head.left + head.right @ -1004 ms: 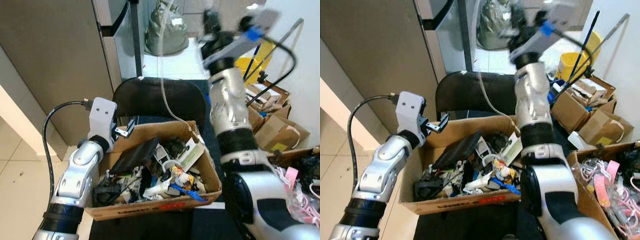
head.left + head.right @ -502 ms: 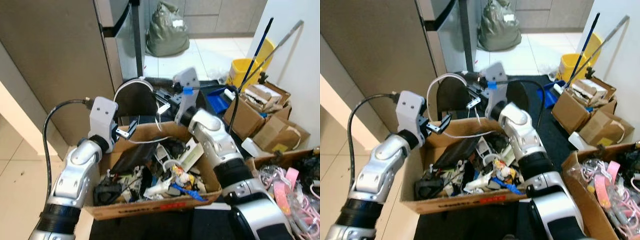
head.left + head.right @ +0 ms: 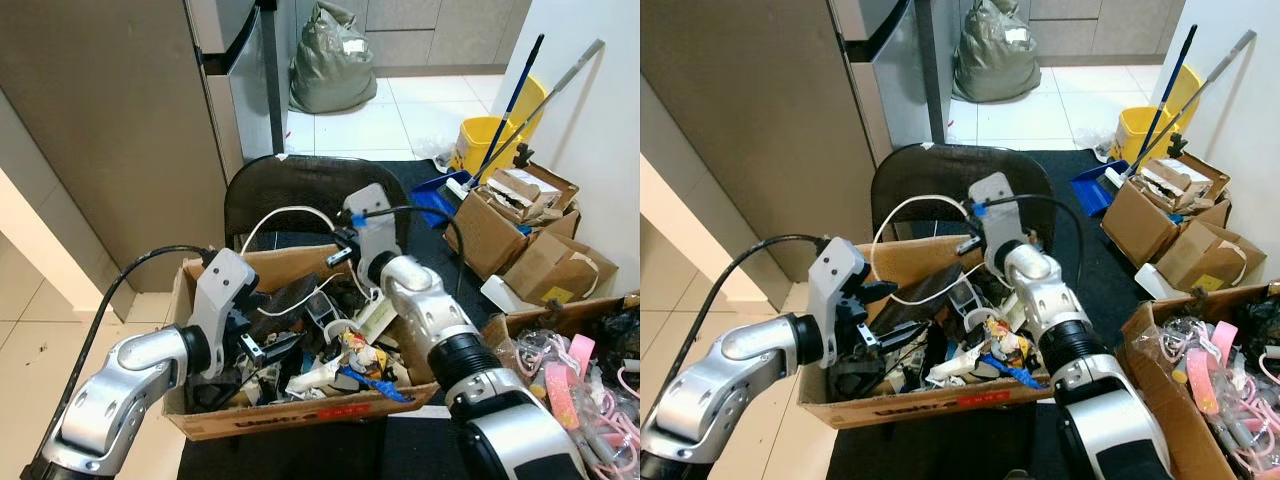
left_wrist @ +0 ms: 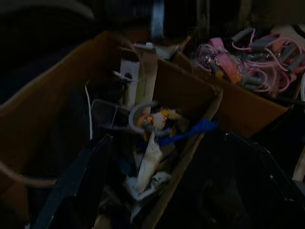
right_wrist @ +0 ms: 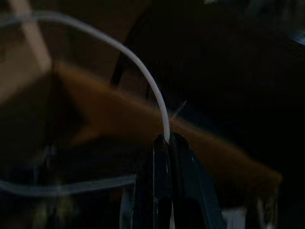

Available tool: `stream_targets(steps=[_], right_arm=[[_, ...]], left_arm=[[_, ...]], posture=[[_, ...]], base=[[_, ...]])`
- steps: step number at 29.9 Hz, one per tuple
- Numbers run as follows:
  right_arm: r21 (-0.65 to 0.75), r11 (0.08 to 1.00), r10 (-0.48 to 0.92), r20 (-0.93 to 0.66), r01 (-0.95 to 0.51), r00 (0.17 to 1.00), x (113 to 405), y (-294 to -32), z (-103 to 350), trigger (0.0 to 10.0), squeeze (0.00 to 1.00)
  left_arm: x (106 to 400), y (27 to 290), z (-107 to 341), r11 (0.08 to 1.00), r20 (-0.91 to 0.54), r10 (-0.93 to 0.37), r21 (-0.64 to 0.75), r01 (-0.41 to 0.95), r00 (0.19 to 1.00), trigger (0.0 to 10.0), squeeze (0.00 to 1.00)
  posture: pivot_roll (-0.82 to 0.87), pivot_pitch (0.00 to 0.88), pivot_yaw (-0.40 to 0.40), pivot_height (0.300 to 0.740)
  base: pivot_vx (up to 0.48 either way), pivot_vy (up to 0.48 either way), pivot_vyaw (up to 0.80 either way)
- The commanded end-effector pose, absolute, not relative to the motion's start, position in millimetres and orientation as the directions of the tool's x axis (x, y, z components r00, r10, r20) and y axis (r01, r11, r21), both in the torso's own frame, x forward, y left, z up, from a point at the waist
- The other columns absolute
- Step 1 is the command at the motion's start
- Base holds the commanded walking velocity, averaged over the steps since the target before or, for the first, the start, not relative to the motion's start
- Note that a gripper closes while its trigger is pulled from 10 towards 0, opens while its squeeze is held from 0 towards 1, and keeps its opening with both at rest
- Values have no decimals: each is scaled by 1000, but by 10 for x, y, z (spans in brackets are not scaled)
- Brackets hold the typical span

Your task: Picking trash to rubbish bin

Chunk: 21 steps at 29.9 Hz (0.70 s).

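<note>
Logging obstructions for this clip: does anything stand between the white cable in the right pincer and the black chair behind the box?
Nothing visible does. The right pincer pinches the white cable at the cardboard box's back edge, directly before the black chair.

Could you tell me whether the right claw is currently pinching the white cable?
Yes, in the right wrist view the right claw is shut on the white cable, which arcs away from its tips.
</note>
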State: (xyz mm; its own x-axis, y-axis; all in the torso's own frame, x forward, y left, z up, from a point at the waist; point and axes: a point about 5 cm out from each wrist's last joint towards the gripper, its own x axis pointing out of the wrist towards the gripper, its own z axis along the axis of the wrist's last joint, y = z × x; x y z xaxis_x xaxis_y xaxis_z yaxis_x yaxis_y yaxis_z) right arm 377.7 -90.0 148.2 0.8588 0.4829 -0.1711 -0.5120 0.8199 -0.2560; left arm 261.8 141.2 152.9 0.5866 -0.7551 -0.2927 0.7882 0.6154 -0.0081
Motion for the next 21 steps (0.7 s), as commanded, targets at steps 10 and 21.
stream_targets(steps=[10,21], right_arm=[[-211,803,474,-340,-557,812,3651,-945,1049,10000,0],[-103,838,497,-262,-536,827,3717,-945,1209,10000,1000]], left_arm=[[2547,1472,1490,631,-378,-722,-17,776,579,10000,0],[2548,1463,1515,639,-370,-717,-10,769,591,10000,0]], posture=[[36,114,39,740],[39,128,34,740]], base=[[0,0,0],[0,0,0]])
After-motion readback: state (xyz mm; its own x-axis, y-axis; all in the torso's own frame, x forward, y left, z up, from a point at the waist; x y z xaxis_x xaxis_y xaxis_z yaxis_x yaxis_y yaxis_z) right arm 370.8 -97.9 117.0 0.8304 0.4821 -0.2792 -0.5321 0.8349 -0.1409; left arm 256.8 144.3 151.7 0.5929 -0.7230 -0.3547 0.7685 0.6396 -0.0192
